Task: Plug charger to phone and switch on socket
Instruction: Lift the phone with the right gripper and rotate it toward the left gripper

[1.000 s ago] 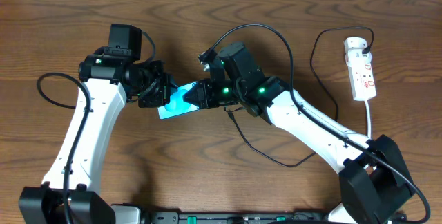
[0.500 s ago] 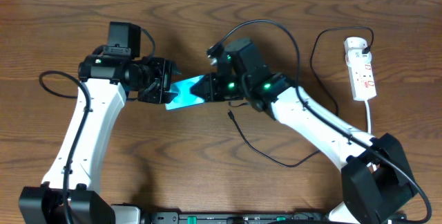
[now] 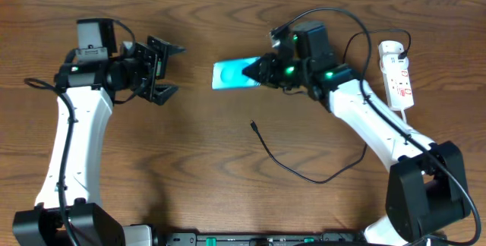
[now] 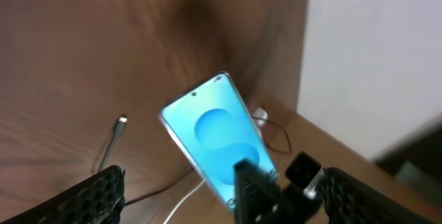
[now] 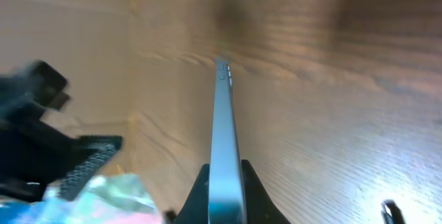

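- My right gripper [image 3: 262, 72] is pressed together on one end of the slim smartphone with the light blue-teal screen [image 3: 231, 74]. The right wrist view shows the phone edge-on between the fingers, and I judge it is lifted off the brown wooden bench [image 3: 190, 170].
- My left gripper [image 3: 173, 69] is spread wide and empty, well apart from the phone's free end.
- The thin black charger cable [image 3: 292, 171] lies loose on the bench, with its small connector tip [image 3: 253, 125] below the phone and touching nothing.
- The step in hand is passing the phone between my grippers. Then I would hold the phone steady and bring the free gripper down over the connector.
- It is best pinched just behind the tip, leaving the plug end sticking out and in line with the fingers.
- I cannot make out the phone's port, so I would check it in the wrist view before pushing.
- The white elongated power strip [image 3: 399, 79] waits at the far right, its switch not yet handled.
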Motion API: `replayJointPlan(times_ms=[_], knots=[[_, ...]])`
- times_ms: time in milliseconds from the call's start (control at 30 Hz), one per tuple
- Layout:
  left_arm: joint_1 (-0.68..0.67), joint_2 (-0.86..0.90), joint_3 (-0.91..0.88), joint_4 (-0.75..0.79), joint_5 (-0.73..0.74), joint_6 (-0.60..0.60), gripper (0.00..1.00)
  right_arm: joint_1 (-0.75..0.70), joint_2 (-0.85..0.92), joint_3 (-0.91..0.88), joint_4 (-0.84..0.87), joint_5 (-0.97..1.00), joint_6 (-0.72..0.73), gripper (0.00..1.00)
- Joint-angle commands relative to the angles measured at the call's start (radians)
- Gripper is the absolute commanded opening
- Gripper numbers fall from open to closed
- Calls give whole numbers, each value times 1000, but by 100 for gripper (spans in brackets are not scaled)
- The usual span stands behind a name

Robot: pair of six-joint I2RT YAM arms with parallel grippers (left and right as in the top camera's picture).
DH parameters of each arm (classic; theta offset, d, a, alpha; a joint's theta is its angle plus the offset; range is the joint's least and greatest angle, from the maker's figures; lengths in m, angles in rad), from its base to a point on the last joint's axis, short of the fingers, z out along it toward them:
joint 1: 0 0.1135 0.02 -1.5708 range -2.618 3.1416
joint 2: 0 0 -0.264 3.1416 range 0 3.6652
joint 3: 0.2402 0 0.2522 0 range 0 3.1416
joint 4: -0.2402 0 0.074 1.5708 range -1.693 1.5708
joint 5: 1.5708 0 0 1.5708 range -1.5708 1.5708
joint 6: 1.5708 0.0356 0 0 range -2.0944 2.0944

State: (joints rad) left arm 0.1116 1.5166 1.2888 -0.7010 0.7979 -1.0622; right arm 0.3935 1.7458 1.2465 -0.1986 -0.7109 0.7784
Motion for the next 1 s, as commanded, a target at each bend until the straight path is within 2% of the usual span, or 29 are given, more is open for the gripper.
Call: replayJointPlan(times_ms=[0, 167, 367, 533, 633, 733, 967], knots=[[26, -2, 0, 11, 112, 110, 91, -43, -6, 17, 77, -152, 150, 1], [46, -2, 0, 16, 135, 154, 91, -88, -4, 16, 212, -206, 324, 1], [46, -2, 0, 107, 219, 167, 91, -100, 69, 16, 368, -270, 461, 1], [46, -2, 0, 136, 220, 167, 91, -91, 213, 16, 745, -365, 734, 1], [47, -2, 0, 156, 225, 159, 91, -77, 308, 16, 1049, -373, 935, 1], [46, -2, 0, 193, 240, 144, 91, -72, 375, 16, 1249, -357, 1074, 1], [46, -2, 0, 288, 242, 134, 91, -71, 427, 17, 1410, -337, 1205, 1]])
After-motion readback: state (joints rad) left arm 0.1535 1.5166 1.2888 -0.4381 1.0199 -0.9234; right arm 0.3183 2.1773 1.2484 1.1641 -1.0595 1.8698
